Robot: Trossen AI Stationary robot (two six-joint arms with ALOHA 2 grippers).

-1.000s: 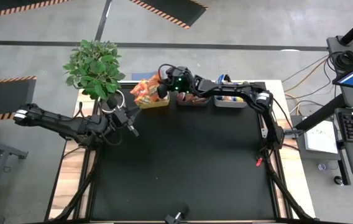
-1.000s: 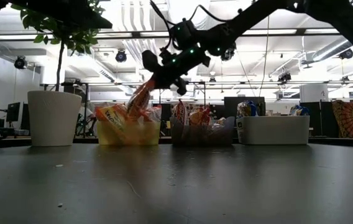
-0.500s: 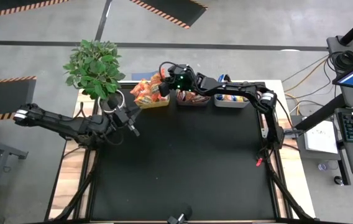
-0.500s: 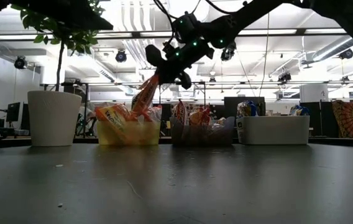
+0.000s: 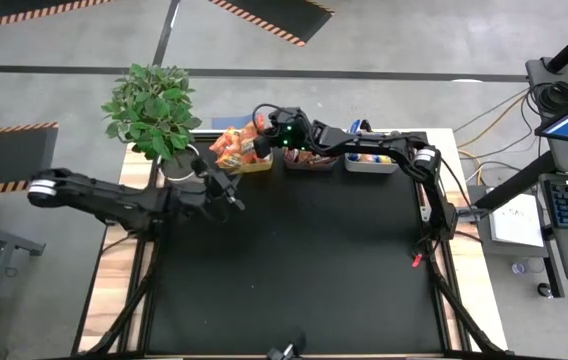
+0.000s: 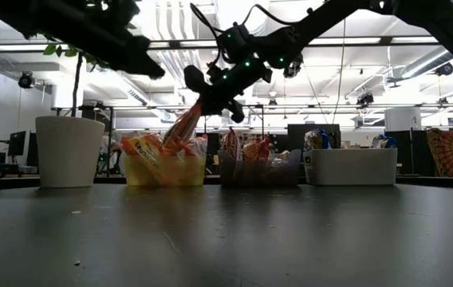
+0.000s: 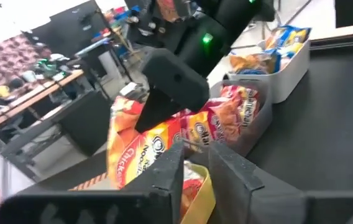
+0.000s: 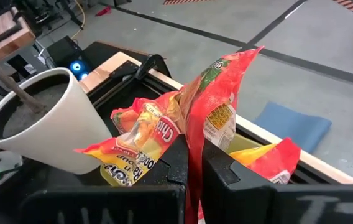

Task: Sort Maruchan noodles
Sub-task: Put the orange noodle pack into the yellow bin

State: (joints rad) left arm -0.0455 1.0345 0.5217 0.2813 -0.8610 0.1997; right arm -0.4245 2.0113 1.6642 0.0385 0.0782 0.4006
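Over the yellow bin (image 5: pixel 249 165) at the table's far edge, my right gripper (image 5: pixel 261 147) is shut on an orange-red noodle packet (image 6: pixel 183 123). More orange packets (image 8: pixel 136 140) stand in that bin. Red-pink packets (image 7: pixel 226 118) fill the dark bin (image 6: pixel 258 171). Blue-and-yellow ones (image 7: pixel 282 40) lie in the grey bin (image 6: pixel 350 166). My left gripper (image 5: pixel 232 192) hovers just near of the yellow bin, a little open and holding nothing, and it points at that bin (image 7: pixel 202 186). My right gripper pinches the orange-red packet between its two fingers (image 8: pixel 178 155), at one end of the packet (image 8: pixel 195 140). The fingers slant down from the right. The packet hangs tilted below them, and its lower end (image 6: pixel 175 143) reaches down among the packets in the yellow bin.
A potted plant (image 5: pixel 152 108) in a white pot (image 6: pixel 68 151) stands at the far left corner, beside the yellow bin. The three bins line the far edge. The black mat (image 5: pixel 294 260) lies bare in front of them.
My left gripper has moved toward the table's right and far edge, closer to the yellow bin, and its arm now shows high in the low view. My right gripper rose a little with the packet, then sank back over the yellow bin.
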